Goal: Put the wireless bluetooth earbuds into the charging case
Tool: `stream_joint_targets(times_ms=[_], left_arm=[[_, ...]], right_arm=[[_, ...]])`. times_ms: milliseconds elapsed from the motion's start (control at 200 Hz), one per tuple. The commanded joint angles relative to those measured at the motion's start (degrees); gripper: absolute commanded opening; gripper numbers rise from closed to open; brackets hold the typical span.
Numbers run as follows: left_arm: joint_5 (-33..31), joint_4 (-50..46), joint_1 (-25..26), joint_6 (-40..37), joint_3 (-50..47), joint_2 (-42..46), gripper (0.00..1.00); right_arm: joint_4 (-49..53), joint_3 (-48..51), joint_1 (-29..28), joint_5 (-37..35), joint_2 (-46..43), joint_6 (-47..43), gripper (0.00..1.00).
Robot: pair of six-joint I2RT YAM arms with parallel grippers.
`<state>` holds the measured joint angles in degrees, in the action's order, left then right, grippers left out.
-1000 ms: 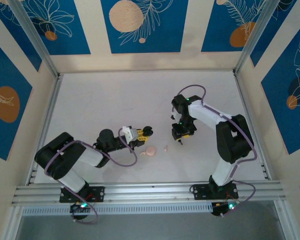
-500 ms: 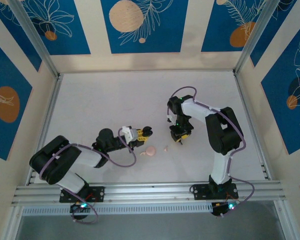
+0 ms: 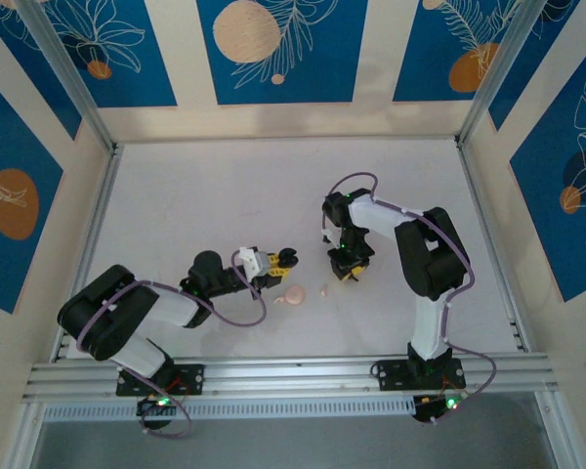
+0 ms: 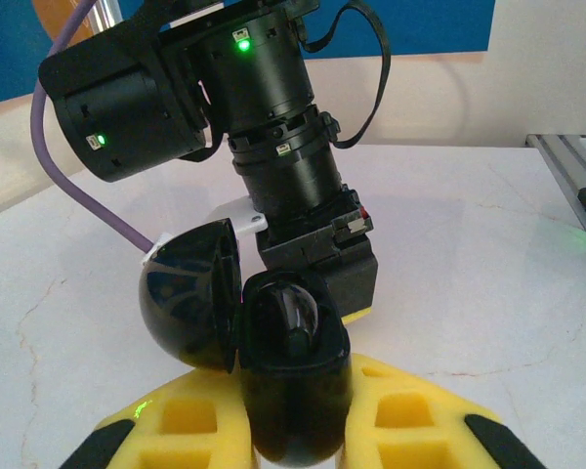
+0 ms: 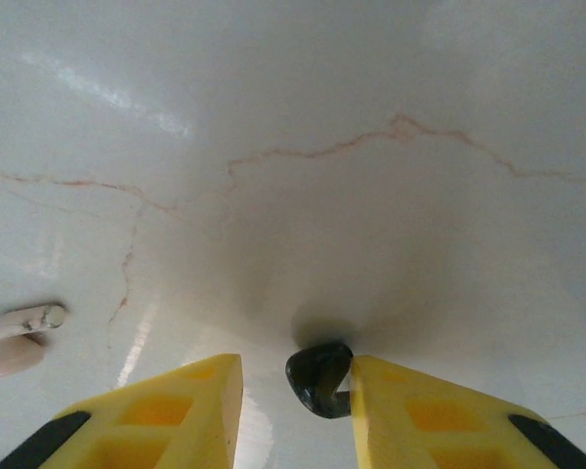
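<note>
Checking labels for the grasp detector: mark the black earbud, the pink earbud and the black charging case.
black earbud (image 5: 317, 379), right wrist view, middle of its body.
pink earbud (image 5: 10, 344), right wrist view, its pale body.
black charging case (image 4: 293, 391), left wrist view, front of its base.

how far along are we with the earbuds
Done: left gripper holds the black case open. In hand: right gripper straddles a black earbud on the table, jaws not closed on it. Left: seating it, plus the pink earbud lying loose.
</note>
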<state>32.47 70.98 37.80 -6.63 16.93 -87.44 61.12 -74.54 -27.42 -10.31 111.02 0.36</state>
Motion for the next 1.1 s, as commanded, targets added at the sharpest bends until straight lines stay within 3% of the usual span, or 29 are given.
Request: stream_joint_targets(times_ms=[0, 425, 910, 1095], left_arm=[[-0.05, 0.39, 0.4, -1.54, 0.65, 0.71, 0.1], [-0.13, 0.27, 0.43, -1.5, 0.48, 0.78, 0.11], [0.08, 0.33, 0.42, -1.19, 0.74, 0.69, 0.11], [0.12, 0.22, 0.38, -1.1, 0.91, 0.73, 0.11]], right_arm=[[1.19, -0.19, -0.32, 1.43, 0.94, -0.1, 0.34], [2.89, 0.27, -0.44, -1.02, 1.05, 1.04, 0.35], [3.18, 2.31, -1.14, 2.88, -2.38, 3.14, 0.37], [3.8, 1.89, -1.18, 0.84, -3.33, 4.36, 0.37]])
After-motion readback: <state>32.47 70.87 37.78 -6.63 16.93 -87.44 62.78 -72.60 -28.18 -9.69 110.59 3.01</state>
